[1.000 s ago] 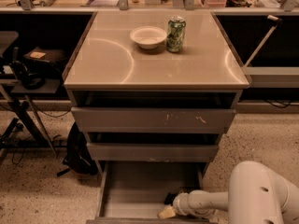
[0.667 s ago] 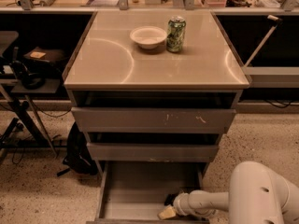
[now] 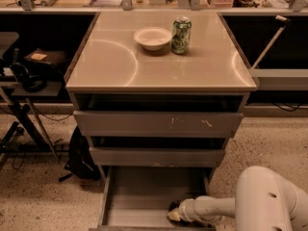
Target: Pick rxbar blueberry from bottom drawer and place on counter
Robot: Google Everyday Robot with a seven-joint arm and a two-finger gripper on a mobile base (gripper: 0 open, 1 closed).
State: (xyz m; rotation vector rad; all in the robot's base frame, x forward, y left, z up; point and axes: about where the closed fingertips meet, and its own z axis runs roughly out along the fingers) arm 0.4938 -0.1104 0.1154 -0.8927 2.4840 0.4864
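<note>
The robot's gripper [image 3: 174, 215] sits low in the open grey bottom drawer [image 3: 139, 196], lower centre of the frame.
Whether its grip is spread or closed, I cannot tell; a small dark-wrapped rxbar blueberry [image 3: 174, 205] shows right at its tip on the plain drawer floor. Above, the glossy beige counter [image 3: 144, 66] carries a pale round bowl [image 3: 152, 37] and a green can [image 3: 181, 35].

Bowl [image 3: 152, 37] and can [image 3: 181, 35] on counter [image 3: 110, 66], toward the back, can just right of bowl. Under counter: upper drawer [image 3: 159, 123], middle drawer [image 3: 156, 155] below it. Bottom drawer [image 3: 137, 201] pulled out frontward. Gripper [image 3: 174, 214] inside it, front right; arm [image 3: 214, 208] enters from right.
</note>
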